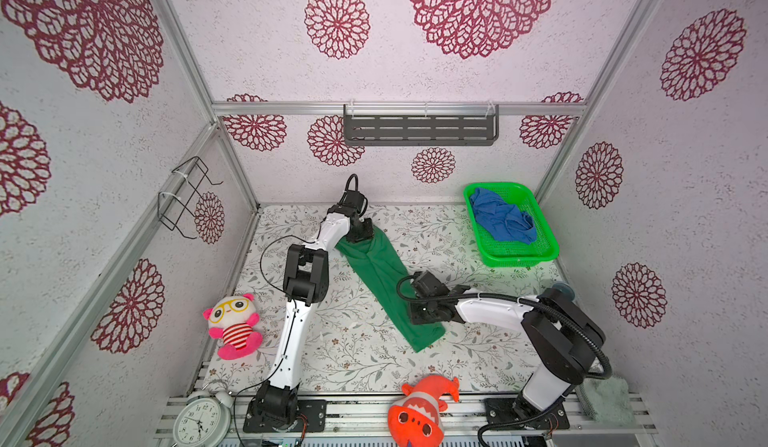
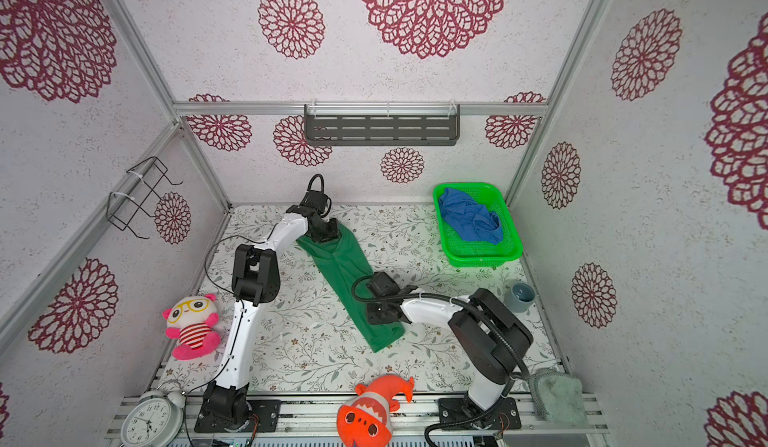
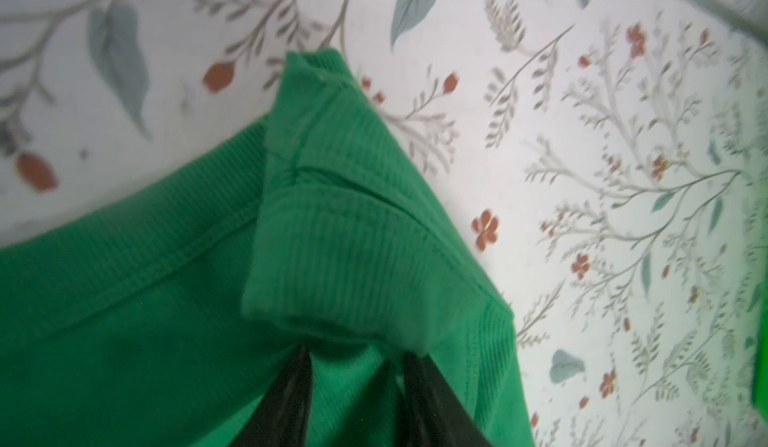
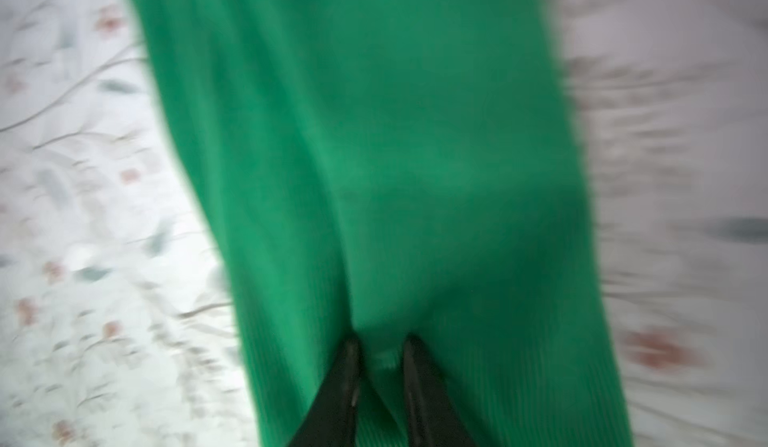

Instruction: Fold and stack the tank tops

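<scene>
Green tank top lies as a long diagonal strip on the desk. Left hand is part open at its far end, and right hand is opening near its near end. Blue tank top lies crumpled in the basket.

Open mat lies between the green tank top and the basket; on the top's other side the left arm bars passage.

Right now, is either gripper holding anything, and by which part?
Neither holds the dark green tank top: left gripper is part open at its strap end, right gripper is opening near the opposite end.
</scene>
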